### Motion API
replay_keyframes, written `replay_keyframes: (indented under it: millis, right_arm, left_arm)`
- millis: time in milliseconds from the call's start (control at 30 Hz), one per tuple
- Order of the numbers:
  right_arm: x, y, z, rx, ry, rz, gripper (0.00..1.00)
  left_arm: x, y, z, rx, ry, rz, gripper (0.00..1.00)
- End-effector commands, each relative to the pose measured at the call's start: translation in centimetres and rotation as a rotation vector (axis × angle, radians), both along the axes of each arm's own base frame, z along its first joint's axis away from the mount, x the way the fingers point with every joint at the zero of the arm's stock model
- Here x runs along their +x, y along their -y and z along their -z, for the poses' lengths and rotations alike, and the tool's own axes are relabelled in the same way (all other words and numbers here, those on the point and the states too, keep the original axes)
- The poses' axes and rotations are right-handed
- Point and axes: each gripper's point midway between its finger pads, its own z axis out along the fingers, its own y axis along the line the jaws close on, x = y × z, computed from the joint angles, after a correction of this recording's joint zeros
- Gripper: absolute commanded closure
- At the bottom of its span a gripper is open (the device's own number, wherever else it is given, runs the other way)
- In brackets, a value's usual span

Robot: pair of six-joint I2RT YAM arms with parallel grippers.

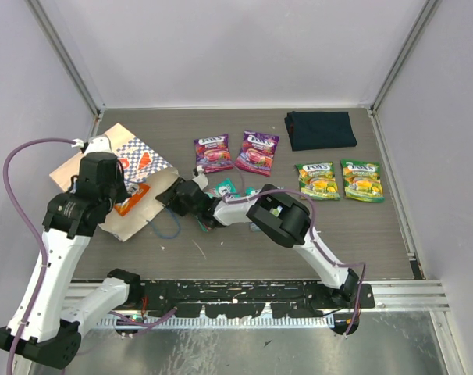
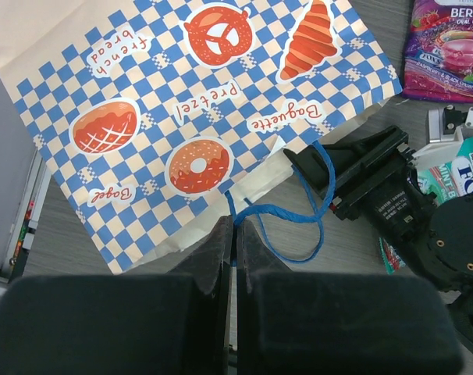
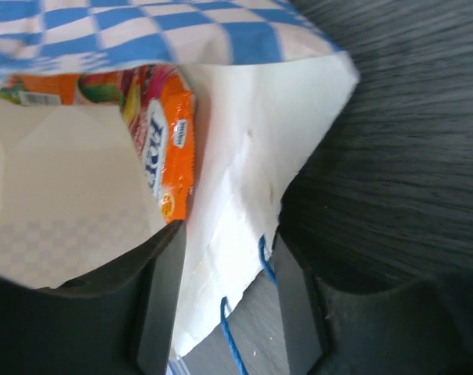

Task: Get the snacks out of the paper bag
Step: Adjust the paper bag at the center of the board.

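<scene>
The paper bag (image 1: pixel 119 160) lies on its side at the left, its mouth facing right. It fills the upper left of the left wrist view (image 2: pixel 166 117). My left gripper (image 2: pixel 235 228) is shut on one of the bag's blue cord handles (image 2: pixel 287 212); from above its fingertips are hidden under the wrist (image 1: pixel 115 187). My right gripper (image 3: pixel 229 269) is open at the bag's mouth (image 1: pixel 178 195), with the lower paper edge (image 3: pixel 244 203) between its jaws. An orange-red snack (image 3: pixel 162 133) lies inside the bag. Two purple snacks (image 1: pixel 213 152), two green snacks (image 1: pixel 317 180) and two teal snacks (image 1: pixel 225 187) lie on the table.
A dark navy folded cloth (image 1: pixel 320 129) lies at the back right. The right arm (image 1: pixel 279 219) stretches across the middle, over part of the teal packets. Grey walls close in the table's left, back and right sides.
</scene>
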Motion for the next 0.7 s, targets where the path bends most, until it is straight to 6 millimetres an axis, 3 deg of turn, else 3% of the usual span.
replay_keyframes:
  millis: [0,100,133,300,367,500,567,667]
  right_arm:
    - [1.3,0.1,2.2,-0.067,-0.006,0.046,0.58]
    - [1.5,-0.6,2.5,-0.067,0.006,0.027,0.96]
    - [1.3,-0.9,2.4,-0.061,0.009,0.010,0.99]
    - [-1.1,0.0,-0.6,-0.057,0.060,-0.034,0.99]
    - [-2.3,1.3,-1.4,-0.051,0.047,-0.026,0.99]
    - [-4.1,5.0,-1.2,-0.073,0.001,0.033,0.99]
    - [-4.1,5.3,-1.3,-0.069,-0.002,0.052,0.99]
    - [-3.0,3.4,-1.3,-0.053,0.011,0.045,0.99]
  left_arm:
    - [0.7,-0.3,-2.1,0.007,0.069,-0.009,1.00]
    - [0.9,-0.4,-2.2,0.014,0.064,-0.017,1.00]
    - [0.8,-0.4,-2.5,0.012,0.067,-0.018,1.00]
    - [-1.0,0.2,-4.6,-0.066,0.112,0.007,1.00]
    - [-2.2,1.4,-4.8,-0.139,0.133,0.063,1.00]
    - [-3.3,2.7,-3.7,-0.213,0.106,0.113,1.00]
    - [-2.6,2.1,-2.9,-0.176,0.106,0.087,1.00]
    - [0.6,1.7,-1.4,-0.090,0.091,0.063,1.00]
